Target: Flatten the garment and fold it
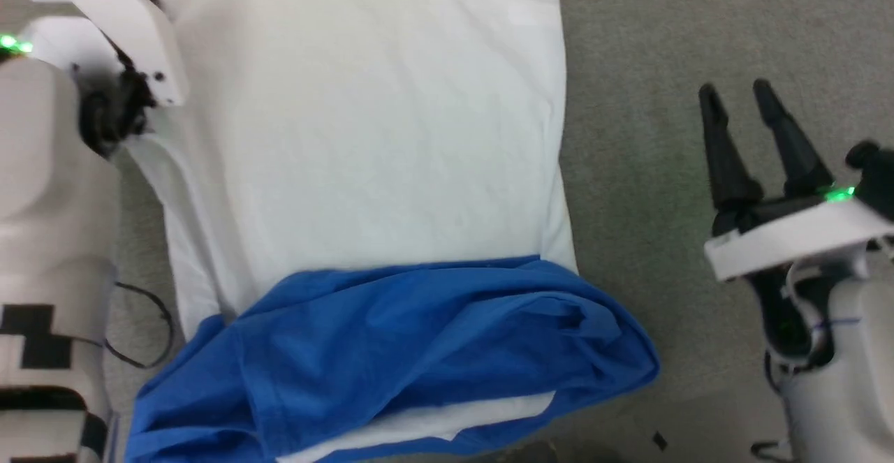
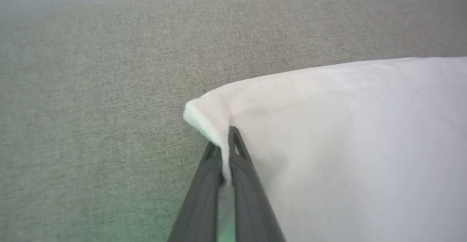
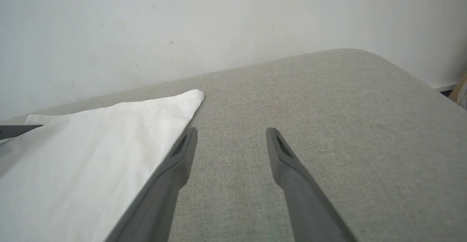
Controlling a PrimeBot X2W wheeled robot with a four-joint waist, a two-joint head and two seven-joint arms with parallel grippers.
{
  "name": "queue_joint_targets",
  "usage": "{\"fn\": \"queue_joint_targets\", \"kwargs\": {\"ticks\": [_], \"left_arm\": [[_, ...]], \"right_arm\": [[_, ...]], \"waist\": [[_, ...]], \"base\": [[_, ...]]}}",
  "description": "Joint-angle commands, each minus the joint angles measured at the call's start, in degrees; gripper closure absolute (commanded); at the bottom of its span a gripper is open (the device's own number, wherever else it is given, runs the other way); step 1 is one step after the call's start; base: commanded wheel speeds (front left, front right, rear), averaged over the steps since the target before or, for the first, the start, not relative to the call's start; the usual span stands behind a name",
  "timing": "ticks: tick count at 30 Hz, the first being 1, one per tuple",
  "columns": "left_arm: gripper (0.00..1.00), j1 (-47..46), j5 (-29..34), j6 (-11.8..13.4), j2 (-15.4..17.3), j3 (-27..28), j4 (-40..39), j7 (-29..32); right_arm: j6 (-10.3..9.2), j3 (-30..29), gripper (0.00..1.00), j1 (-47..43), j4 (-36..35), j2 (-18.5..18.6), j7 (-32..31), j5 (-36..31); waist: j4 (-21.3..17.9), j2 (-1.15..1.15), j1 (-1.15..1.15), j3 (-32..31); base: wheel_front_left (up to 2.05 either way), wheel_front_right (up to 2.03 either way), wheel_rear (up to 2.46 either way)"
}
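Grey fabric surface [image 1: 698, 30], white wall [image 3: 219, 15]

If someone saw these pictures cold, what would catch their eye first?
A big white jersey shirt lies spread across the grey fabric surface, its royal-blue sleeve cloth rumpled along the near edge. The left gripper pinches a white corner; the right gripper hangs open beside the shirt's right edge.

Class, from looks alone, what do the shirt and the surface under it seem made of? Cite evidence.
The garment: probably thin cotton-like jersey, matte; it creases softly and bunches. The surface: seemingly woven upholstery fabric, matte grey-green; a fine flecked weave shows.
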State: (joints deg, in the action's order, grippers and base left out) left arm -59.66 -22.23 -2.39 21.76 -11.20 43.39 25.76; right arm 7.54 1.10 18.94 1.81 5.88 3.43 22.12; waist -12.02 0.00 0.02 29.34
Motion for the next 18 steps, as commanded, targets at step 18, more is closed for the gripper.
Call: {"fn": "queue_joint_targets", "kwargs": {"ticks": [18], "left_arm": [[1.00, -1.35, -0.24, -0.81, -6.38, -3.08, -11.84, -10.57]], "right_arm": [[-0.05, 11.13, 0.00, 39.45, 32.12, 12.88, -32.27, 17.20]], "waist": [[12.37, 0.00, -0.02, 4.47]], "base": [[0.00, 0.00, 0.00]]}}
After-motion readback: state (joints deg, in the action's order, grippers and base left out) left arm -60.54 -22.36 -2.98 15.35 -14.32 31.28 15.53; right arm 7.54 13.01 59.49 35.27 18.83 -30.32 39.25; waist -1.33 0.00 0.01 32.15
